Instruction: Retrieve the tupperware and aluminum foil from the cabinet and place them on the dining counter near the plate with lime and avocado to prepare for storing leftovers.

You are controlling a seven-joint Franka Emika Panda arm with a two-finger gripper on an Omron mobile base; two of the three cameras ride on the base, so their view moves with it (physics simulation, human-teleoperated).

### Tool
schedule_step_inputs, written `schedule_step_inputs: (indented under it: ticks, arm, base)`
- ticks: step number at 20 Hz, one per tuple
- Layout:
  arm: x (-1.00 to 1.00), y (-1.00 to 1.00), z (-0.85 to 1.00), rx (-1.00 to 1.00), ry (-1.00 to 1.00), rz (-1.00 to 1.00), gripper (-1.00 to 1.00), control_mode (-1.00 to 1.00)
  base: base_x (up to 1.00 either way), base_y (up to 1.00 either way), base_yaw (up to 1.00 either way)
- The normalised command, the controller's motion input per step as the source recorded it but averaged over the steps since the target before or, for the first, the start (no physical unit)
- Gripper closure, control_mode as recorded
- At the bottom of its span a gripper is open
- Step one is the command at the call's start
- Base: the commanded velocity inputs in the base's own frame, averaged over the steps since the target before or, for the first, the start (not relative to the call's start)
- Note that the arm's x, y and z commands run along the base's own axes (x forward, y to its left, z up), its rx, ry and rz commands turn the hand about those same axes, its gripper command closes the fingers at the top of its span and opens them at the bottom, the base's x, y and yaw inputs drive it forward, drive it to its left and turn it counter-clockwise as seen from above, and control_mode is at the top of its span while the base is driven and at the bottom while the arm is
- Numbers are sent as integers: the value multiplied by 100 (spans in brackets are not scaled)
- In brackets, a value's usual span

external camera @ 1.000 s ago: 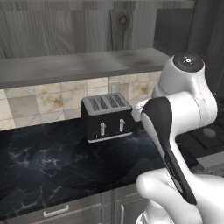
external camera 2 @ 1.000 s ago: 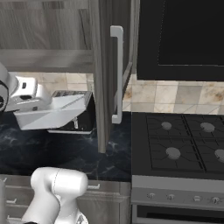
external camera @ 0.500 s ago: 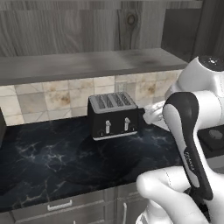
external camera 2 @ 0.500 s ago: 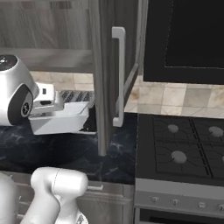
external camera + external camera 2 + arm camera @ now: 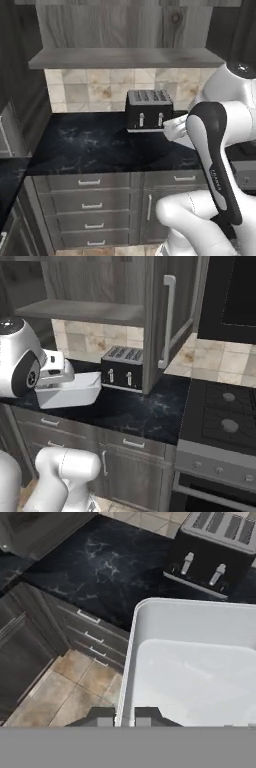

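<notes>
My gripper [image 5: 123, 717] is shut on the left rim of the tupperware [image 5: 195, 667], a pale grey-white tub with nothing in it. From the right base view the tupperware [image 5: 70, 390] hangs level in the gripper [image 5: 57, 380], above the front edge of the worktop and left of the toaster. One end of the tupperware [image 5: 175, 129] pokes out from behind my arm. The cabinet [image 5: 125, 57] is above, its shelf board bare where I see it, and its door [image 5: 170, 321] is swung open. The aluminum foil, the dining counter and the plate are out of view.
A black toaster [image 5: 149, 109] stands at the back of the black marble worktop [image 5: 85, 145]. Grey drawers [image 5: 90, 200] run below it, above a tiled floor [image 5: 75, 692]. A stove [image 5: 225, 411] sits to the right. The open cabinet door juts out over the worktop.
Both base views have pulled back from the worktop and shifted, so the base has driven. The drawers now show. The tupperware has stayed in my gripper.
</notes>
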Motion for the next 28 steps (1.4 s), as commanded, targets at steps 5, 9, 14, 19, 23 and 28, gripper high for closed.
schedule_step_inputs:
  ticks: [5,9,14,19,23,28]
  arm:
    - [0,0,0,0,0,0,100,100]
    - [0,0,0,0,0,0,100,100]
    - [0,0,0,0,0,0,100,100]
    - [0,0,0,0,0,0,100,100]
    - [0,0,0,0,0,0,100,100]
    - [0,0,0,0,0,0,100,100]
  base:
    - [-100,35,31]
    - [-99,51,43]
    - [-66,68,69]
    - [-26,63,91]
    - [-16,47,98]
    - [-13,40,100]
